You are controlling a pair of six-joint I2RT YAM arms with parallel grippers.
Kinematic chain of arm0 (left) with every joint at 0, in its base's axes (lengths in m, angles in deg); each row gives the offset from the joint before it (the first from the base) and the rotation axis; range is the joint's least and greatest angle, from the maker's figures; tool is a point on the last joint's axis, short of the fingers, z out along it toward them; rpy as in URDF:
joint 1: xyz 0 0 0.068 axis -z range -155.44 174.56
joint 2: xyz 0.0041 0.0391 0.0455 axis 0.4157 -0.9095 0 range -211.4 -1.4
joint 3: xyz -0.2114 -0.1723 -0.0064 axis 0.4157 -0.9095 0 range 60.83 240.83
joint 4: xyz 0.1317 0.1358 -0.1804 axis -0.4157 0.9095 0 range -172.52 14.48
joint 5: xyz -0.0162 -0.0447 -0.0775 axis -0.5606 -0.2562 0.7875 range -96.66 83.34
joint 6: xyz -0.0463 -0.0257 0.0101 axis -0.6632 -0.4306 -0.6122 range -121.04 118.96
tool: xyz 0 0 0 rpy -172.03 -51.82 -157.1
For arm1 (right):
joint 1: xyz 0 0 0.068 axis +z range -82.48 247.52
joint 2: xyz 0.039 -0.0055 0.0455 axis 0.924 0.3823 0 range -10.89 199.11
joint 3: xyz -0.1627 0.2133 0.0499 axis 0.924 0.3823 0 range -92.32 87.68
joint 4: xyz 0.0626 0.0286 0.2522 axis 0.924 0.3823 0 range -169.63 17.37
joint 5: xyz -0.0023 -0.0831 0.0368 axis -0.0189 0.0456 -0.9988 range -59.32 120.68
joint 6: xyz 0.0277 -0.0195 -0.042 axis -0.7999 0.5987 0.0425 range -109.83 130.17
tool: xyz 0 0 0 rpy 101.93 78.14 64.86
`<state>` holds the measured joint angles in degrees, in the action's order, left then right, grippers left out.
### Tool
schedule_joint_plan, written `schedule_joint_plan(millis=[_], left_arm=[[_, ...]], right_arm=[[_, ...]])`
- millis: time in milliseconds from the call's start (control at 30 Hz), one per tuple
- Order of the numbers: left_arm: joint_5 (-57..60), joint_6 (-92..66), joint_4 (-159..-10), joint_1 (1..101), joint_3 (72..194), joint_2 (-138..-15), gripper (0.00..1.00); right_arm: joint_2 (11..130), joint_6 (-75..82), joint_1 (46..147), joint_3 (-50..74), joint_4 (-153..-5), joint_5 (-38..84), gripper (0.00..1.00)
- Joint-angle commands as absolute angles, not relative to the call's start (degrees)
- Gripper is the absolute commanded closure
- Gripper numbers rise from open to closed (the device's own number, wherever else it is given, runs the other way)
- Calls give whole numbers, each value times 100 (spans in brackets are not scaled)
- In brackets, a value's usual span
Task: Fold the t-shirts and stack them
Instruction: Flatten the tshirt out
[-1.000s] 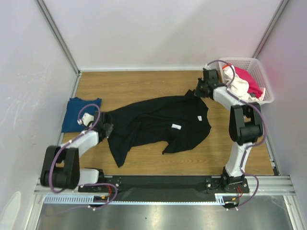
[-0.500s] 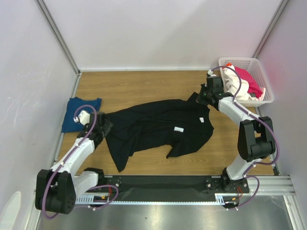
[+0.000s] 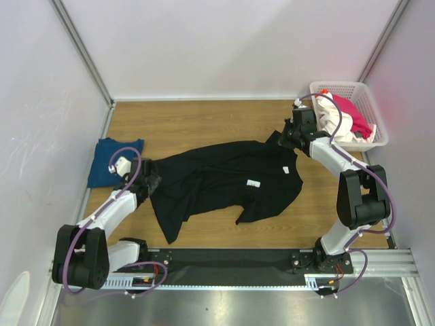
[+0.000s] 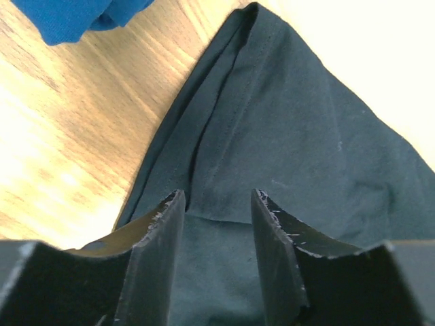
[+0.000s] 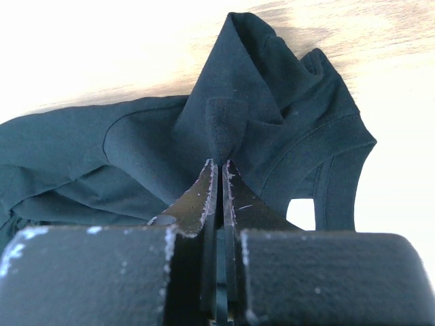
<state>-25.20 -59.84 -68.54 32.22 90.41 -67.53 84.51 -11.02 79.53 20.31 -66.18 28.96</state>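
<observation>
On a wood-grain table boxed in by plain white walls, the black t-shirt sprawls crumpled across the middle, its far-right fold pinched by the right gripper, its left end beneath the spread left gripper, beside a blue t-shirt.

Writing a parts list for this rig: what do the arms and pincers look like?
The left arm and right arm have white links, black joints and looping purple cables. The left pincer and right pincer each have two flat black fingers with scuffed, whitish edges.
</observation>
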Motion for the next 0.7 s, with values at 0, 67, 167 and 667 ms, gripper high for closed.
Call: schedule_joint_plan(millis=[0,67,167,667], left_arm=[[-2538,-6089,-7127,3221,8975,-6767,52],[-2520,-6107,-7153,3221,8992,-6837,52],[-2450,-6124,-7162,3221,8992,-6934,52],[-2520,-6238,-7250,3221,8887,-7092,65]], right_arm=[[8430,-1110,7965,1931,-6689,3006,100],[8439,-1119,7965,1922,-6671,3006,100],[8430,-1110,7957,1931,-6645,3032,100],[8395,-1093,7956,1966,-6618,3033,100]])
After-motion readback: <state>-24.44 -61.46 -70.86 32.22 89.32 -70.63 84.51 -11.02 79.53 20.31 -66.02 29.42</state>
